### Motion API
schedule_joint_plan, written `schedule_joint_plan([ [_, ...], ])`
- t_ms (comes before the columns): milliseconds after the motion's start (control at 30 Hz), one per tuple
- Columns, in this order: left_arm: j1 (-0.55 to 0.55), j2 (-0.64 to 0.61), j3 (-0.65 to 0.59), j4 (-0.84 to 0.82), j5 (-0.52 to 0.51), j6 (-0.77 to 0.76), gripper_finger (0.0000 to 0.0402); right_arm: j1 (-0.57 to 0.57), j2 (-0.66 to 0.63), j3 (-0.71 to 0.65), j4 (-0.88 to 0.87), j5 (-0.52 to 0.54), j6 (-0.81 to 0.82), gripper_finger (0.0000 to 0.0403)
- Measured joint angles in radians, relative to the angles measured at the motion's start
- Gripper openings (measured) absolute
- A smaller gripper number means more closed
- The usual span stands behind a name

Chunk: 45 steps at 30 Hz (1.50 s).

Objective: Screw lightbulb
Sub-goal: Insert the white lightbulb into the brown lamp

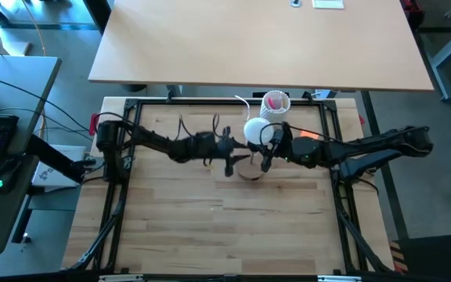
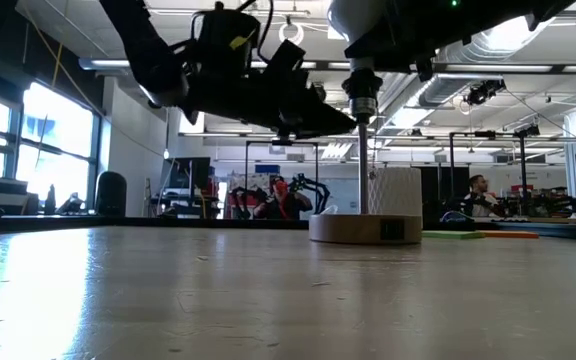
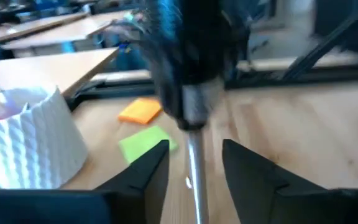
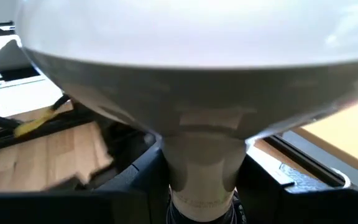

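Right hand (image 1: 269, 149) on lightbulb (image 1: 257, 130) — seemingly.

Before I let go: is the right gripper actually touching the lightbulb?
Touching. The right wrist view shows the right gripper with its dark fingers pressed against both sides of the lightbulb neck.
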Motion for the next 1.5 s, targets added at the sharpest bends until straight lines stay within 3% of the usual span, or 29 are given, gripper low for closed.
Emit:
schedule_joint_plan([
  [200, 0.103, 0.028, 0.050, 0.018, 0.285, -0.117, 0.0215, -0.055, -0.001, 0.000, 0.002, -0.144, -0.033, 0.0140],
  [467, 0.101, 0.171, 0.211, 0.013, 0.452, -0.056, 0.0251, -0.113, -0.001, 0.000, 0.004, -0.281, -0.060, 0.0146],
  [767, 0.129, 0.174, 0.235, 0.018, 0.594, -0.057, 0.0222, -0.120, 0.000, 0.000, -0.001, -0.327, -0.081, 0.0143],
  [1033, 0.166, 0.173, 0.235, 0.026, 0.704, -0.113, 0.0150, -0.119, 0.001, 0.000, 0.002, -0.348, -0.088, 0.0144],
  [1200, 0.157, 0.173, 0.234, 0.025, 0.695, -0.124, 0.0138, -0.119, 0.001, 0.000, -0.002, -0.352, -0.079, 0.0144],
  [1500, 0.081, 0.157, 0.230, 0.012, 0.392, -0.091, 0.0138, -0.093, -0.003, 0.000, -0.032, -0.209, -0.036, 0.0141],
])
